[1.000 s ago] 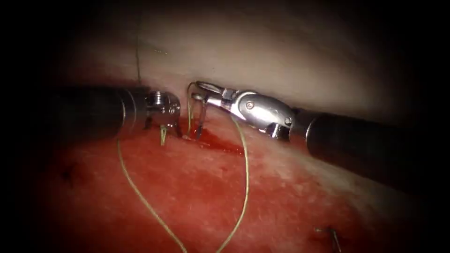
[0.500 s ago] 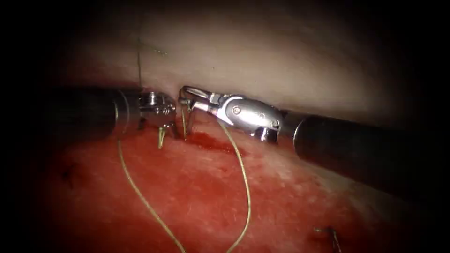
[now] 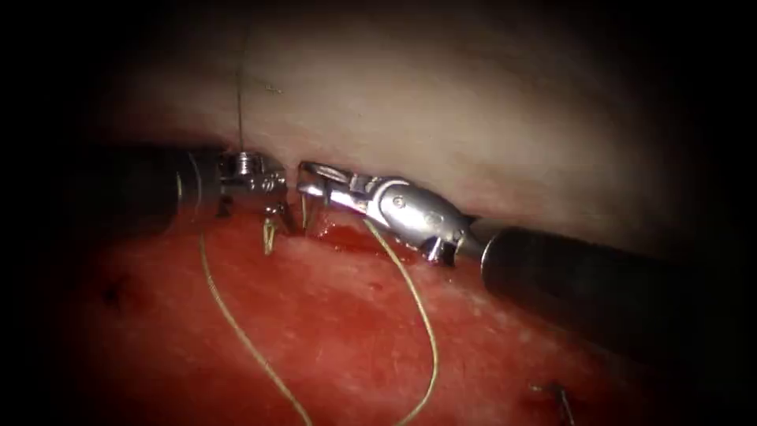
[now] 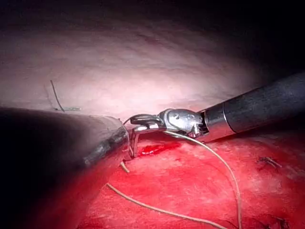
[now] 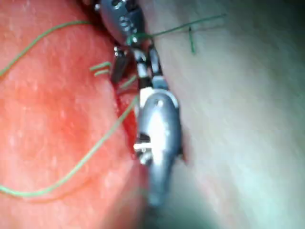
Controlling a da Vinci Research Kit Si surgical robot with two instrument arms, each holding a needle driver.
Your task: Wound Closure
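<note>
Steel needle (image 3: 314,217) stands in the tissue (image 3: 339,331), clamped near its top by the right tool (image 3: 309,180); left tool (image 3: 277,219) beside it, jaw state unclear.

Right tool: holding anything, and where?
The right tool holds the needle near its upper end; the needle hangs down to the tissue at the cut, tip hidden. What the left tool holds cannot be told.

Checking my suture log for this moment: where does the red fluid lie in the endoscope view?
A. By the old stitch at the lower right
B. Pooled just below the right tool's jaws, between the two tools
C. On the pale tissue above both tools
B: the red fluid sits in a dark wet patch right under the right tool, beside the left tool, on the tissue.
</note>
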